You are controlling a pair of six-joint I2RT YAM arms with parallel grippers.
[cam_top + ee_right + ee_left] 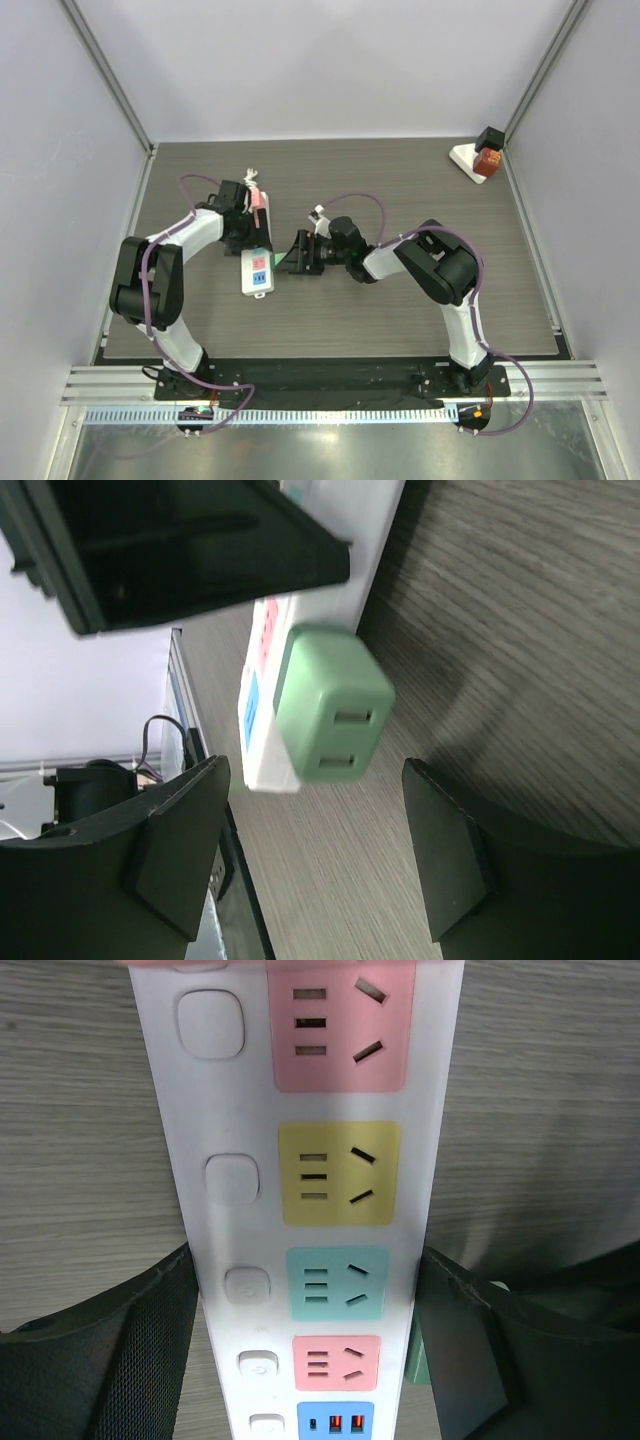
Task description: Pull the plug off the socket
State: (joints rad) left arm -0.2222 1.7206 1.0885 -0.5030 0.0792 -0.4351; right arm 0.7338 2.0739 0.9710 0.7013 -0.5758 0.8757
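left hand (305,1260): pinching the power strip (230,1110) by its sides | right hand (315,775): wide, either side of the green plug (330,715) on the strip's edge, no contact | risk imo: grip slips off smooth plug; strip drags along table (520,630)

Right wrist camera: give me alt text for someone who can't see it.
A small green plug, two slots facing the camera, sits by the end of a white power strip on a wood-grain table. The arm's two dark fingers stand open on either side of it, not touching it.
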